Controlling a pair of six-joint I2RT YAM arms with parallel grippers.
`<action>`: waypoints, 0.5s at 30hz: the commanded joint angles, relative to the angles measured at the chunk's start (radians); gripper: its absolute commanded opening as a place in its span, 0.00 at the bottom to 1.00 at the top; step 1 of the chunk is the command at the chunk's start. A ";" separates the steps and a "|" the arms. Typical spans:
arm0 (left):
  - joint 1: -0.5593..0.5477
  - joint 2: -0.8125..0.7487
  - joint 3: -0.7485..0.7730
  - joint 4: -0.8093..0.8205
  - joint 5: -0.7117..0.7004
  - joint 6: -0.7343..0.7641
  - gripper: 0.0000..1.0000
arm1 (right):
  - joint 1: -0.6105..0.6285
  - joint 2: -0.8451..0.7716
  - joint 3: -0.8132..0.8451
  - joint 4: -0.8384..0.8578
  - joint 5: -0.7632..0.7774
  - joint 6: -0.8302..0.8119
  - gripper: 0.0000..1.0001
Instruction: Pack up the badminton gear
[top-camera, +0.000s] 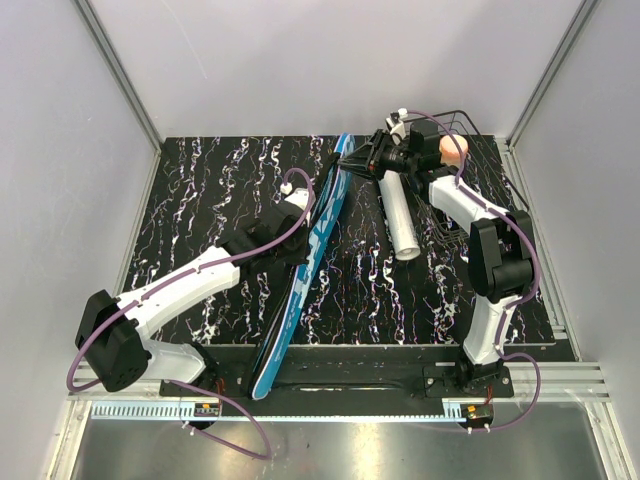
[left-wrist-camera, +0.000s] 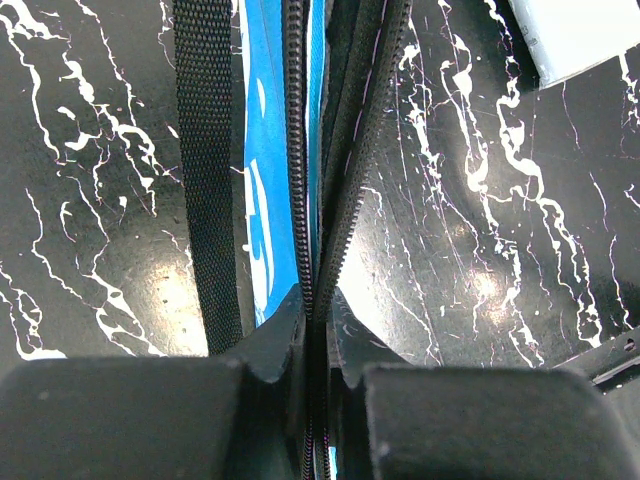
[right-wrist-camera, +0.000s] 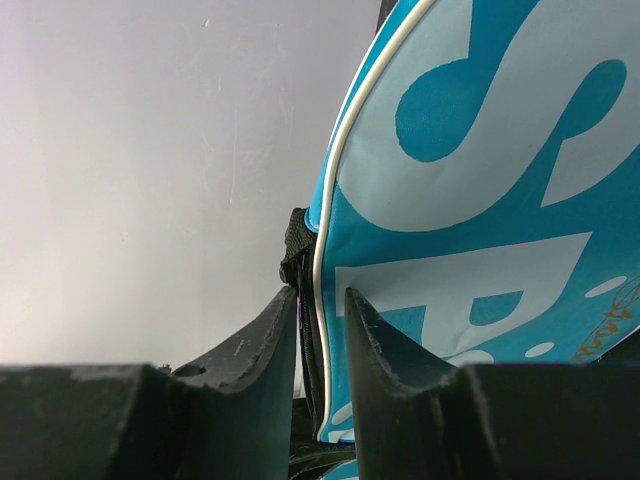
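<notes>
cover: the blue SPORT cover (top-camera: 287, 300) stands on edge, with its near tip at the bench (top-camera: 200, 190) lip, and runs diagonally to the far side.
left end effector (left-wrist-camera: 317, 320): squeezed shut on the cover's zipper seam about mid-length, with the black strap (left-wrist-camera: 205, 150) just beside it.
tube (top-camera: 400, 215): lies flat to the right of the cover, not touching it, and isn't packed yet imo.
right end effector (right-wrist-camera: 322, 300): part open at the far end, around the white-piped rim.
risk: the only grip is the left's thin edge pinch. An uneven pull could slip the fabric out, and the cover would flop, maybe onto the tube.
room: open bench left of the cover. The far right is tight, with the wire basket (top-camera: 462, 120) just behind the right arm.
</notes>
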 joint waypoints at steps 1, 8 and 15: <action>-0.004 -0.018 0.038 0.069 0.029 0.001 0.00 | 0.013 -0.026 0.037 0.007 -0.014 -0.023 0.32; -0.003 -0.019 0.034 0.069 0.029 0.004 0.00 | 0.023 -0.041 0.047 -0.022 -0.003 -0.044 0.30; -0.004 -0.018 0.036 0.071 0.034 0.003 0.00 | 0.037 -0.049 0.091 -0.137 0.034 -0.135 0.34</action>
